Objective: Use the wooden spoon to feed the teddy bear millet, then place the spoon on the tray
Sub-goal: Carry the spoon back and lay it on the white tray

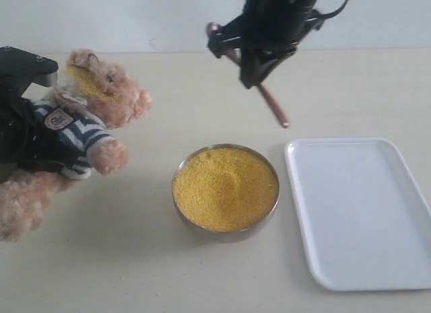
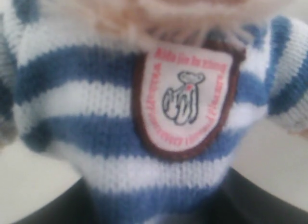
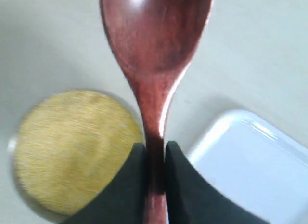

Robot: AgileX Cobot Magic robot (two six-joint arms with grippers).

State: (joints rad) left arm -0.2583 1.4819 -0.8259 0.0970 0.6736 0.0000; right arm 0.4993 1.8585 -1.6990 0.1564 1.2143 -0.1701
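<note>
The teddy bear (image 1: pixel 101 101) in its striped shirt leans at the far left, with yellow grains spread over its muzzle. My left gripper (image 1: pixel 47 141) is shut on its torso. In the left wrist view the shirt and badge (image 2: pixel 183 101) fill the frame, and dark fingers (image 2: pixel 43 209) show on both sides. High at the back, my right gripper (image 1: pixel 259 60) is shut on the wooden spoon (image 1: pixel 273 104), whose handle slants down toward the tray. The spoon's bowl (image 3: pixel 154 41) looks empty. Millet (image 1: pixel 225 187) fills the metal bowl (image 1: pixel 225 233) in the middle. The white tray (image 1: pixel 363 212) lies to its right.
A pale tabletop (image 1: pixel 135 259) runs under everything, with a light wall behind. In the right wrist view the millet (image 3: pixel 67 142) and a corner of the tray (image 3: pixel 255 171) lie below the spoon.
</note>
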